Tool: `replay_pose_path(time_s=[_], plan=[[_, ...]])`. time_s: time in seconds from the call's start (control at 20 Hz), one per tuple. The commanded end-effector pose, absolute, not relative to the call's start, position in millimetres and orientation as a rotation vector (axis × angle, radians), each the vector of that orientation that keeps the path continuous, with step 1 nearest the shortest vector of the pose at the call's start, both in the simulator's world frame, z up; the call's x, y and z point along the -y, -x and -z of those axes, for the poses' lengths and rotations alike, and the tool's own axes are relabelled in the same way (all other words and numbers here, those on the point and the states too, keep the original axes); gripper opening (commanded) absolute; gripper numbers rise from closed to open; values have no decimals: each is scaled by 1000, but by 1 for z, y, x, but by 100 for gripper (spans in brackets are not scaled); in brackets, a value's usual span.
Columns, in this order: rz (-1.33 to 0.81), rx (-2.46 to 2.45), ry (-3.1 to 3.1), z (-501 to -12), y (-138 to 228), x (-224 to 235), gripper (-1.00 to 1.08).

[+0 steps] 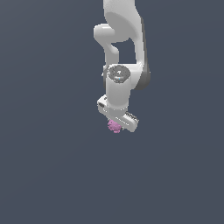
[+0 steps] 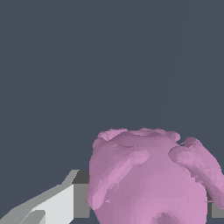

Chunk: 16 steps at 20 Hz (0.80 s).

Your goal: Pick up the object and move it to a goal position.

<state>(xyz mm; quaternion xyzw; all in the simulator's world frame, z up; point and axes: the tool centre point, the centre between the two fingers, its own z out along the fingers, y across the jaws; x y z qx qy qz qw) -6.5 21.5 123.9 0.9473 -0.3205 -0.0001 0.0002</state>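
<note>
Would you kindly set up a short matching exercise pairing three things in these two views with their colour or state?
Things:
1. object
2. pincer
3. floor
4. arm

Descriptions:
A. plain dark grey-blue, filling the background
B. pink, lumpy and knobbly
C. white, reaching down from the top of the exterior view
D. white, sitting directly over the pink lump, one finger beside it in the wrist view

Pairs: 1-B, 2-D, 3-A, 4-C
</note>
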Motion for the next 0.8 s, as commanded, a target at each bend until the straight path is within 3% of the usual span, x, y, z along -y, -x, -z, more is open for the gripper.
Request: replay_pose_path(time_s=[0.0,0.75], plan=[[-1,1007,-2975,-149,3,-30,-100],[-2,1007,-2974,-306,-23,-85,-100]])
